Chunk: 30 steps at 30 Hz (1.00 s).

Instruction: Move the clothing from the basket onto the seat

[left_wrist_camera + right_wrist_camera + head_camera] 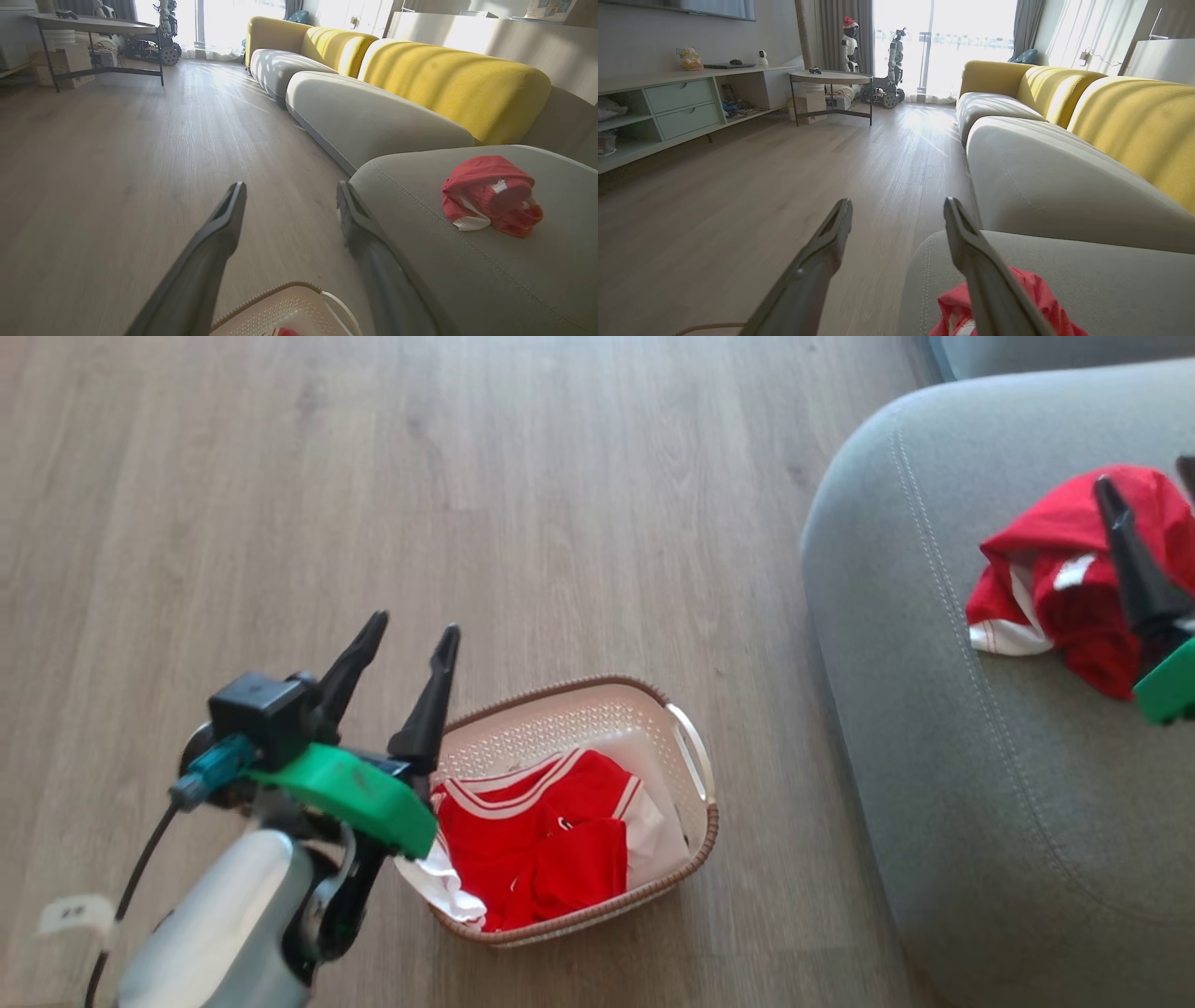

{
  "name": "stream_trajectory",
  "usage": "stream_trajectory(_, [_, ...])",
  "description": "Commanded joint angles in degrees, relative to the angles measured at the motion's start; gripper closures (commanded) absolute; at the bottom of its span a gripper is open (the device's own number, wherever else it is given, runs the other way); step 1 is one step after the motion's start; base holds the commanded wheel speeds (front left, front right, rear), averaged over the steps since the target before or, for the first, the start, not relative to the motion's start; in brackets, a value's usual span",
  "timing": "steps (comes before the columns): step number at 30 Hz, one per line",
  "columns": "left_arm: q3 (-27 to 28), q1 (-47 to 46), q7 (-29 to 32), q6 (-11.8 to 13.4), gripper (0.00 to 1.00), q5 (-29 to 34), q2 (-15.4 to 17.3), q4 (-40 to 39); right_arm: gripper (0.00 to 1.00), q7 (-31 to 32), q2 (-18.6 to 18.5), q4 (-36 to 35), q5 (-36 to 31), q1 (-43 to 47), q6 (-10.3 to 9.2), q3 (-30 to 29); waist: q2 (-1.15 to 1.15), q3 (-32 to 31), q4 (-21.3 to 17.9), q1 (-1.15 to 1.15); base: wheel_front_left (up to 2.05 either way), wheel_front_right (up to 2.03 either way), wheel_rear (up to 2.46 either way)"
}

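Clothing [546, 840] left to move lies in basket [560, 702] on floor [467, 476], just right of our left tool [414, 623], open and empty, nearer arm. One jersey [1055, 579] lies on seat [934, 728] by our right tool [897, 201], open too.

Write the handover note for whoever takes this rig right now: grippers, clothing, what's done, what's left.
Left gripper: open, empty, hovering at the left edge of the basket.
Right gripper: open, empty, over the red jersey lying on the seat.
The basket stands on the floor beside the seat, with red and white clothing inside.
Done: one jersey is on the seat.
Left: lift the rest out onto the seat.
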Motion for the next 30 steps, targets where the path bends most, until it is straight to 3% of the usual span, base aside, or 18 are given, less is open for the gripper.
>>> stream_trajectory(1, [3.16,-0.9,-0.87,0.83,0.0,-0.67,2.38,-2.28,0.0,-1.11,1.04,-3.78,-2.4,2.1,0.41,-1.98,0.0,-0.98,1.04,0.0,0.0,0.0,0.0])
stream_trajectory(8, [5.73,2.58,-2.08,2.78,0.0,-2.02,4.03,-3.39,0.0,-1.47,10.1,-10.46,-8.68,10.59,0.41,-6.75,0.0,-2.11,2.63,0.0,0.0,0.0,0.0])
stream_trajectory(16, [8.56,7.87,-3.66,5.9,0.0,-3.08,4.8,-4.87,0.0,-3.18,16.93,-12.87,-10.15,17.32,0.41,-6.86,0.0,-3.85,3.27,0.0,0.0,0.0,0.0])
stream_trajectory(23, [10.82,12.82,-4.93,8.73,0.0,-2.34,4.77,-6.89,0.0,-5.36,19.07,-12.86,-8.46,19.8,0.41,-5.66,0.0,-4.9,3.9,0.0,0.0,0.0,0.0])
stream_trajectory(30, [11.11,15.19,-5.44,9.5,0.0,0.76,5.46,-7.64,0.0,-8.45,19.73,-12.99,-8.86,23.07,0.41,-3.08,0.0,-5.17,4.98,0.0,0.0,0.0,0.0])
